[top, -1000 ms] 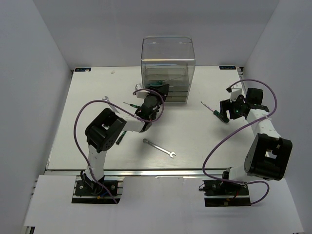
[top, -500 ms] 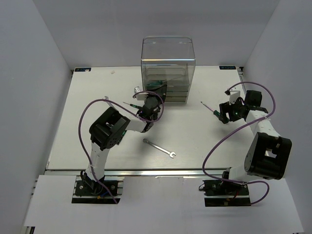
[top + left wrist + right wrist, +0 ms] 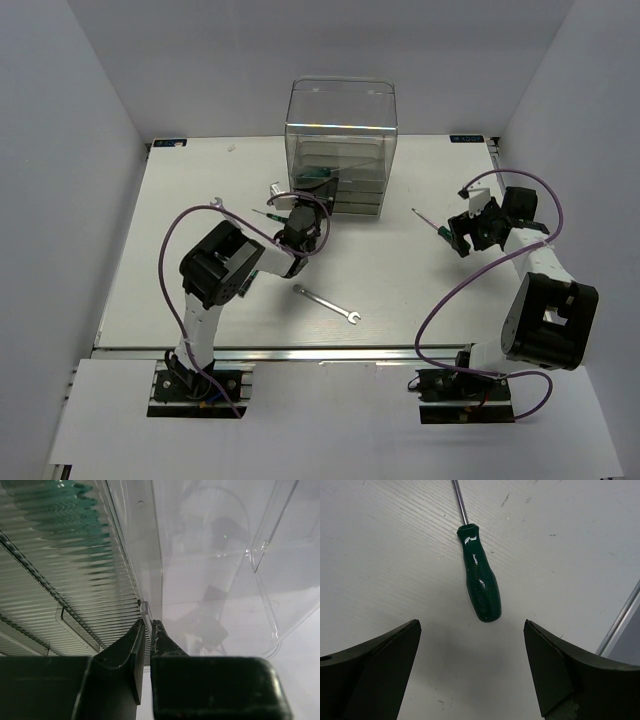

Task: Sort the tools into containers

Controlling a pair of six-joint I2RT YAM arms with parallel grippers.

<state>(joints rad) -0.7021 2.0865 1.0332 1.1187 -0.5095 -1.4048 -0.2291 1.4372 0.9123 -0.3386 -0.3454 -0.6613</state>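
At the left, one slim screwdriver (image 3: 264,213) lay on the white, fine-lined desk (image 3: 400,290). The left gripper (image 3: 148,625) held its black jaws closed on the thin clear lip of a ribbed drawer (image 3: 75,580) in the transparent, round-cornered box (image 3: 340,110). One green handle (image 3: 318,172) showed inside that drawer. One flat silver wrench (image 3: 327,305) lay mid-desk. At the right, the right gripper (image 3: 471,627) stood with jaws wide apart above one green screwdriver (image 3: 481,587) with a stippled handle, not touching it.
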